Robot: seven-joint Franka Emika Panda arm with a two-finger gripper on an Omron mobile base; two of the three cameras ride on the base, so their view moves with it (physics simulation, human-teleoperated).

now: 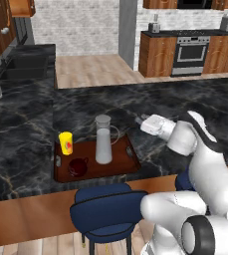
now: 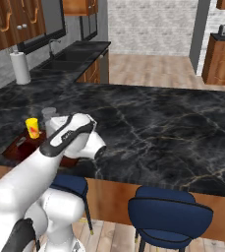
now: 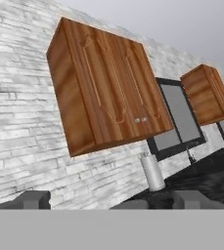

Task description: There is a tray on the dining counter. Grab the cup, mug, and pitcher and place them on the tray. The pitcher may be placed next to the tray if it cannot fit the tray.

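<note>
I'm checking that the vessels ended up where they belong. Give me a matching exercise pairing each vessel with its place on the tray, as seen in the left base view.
Things:
1. cup
2. mug
3. pitcher

Places on the tray:
A. near the middle, upright
B. far left corner
C. near left part, in front of the yellow vessel

Pairs: 1-B, 2-C, 3-A

Cup (image 1: 65, 143), mug (image 1: 77, 167), pitcher (image 1: 103, 139) upright on tray (image 1: 130, 163)

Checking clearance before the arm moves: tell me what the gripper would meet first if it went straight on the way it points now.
The open gripper aims over the counter at the white brick wall near the wall cabinet. The way looks free until there; depth is unclear.
</note>
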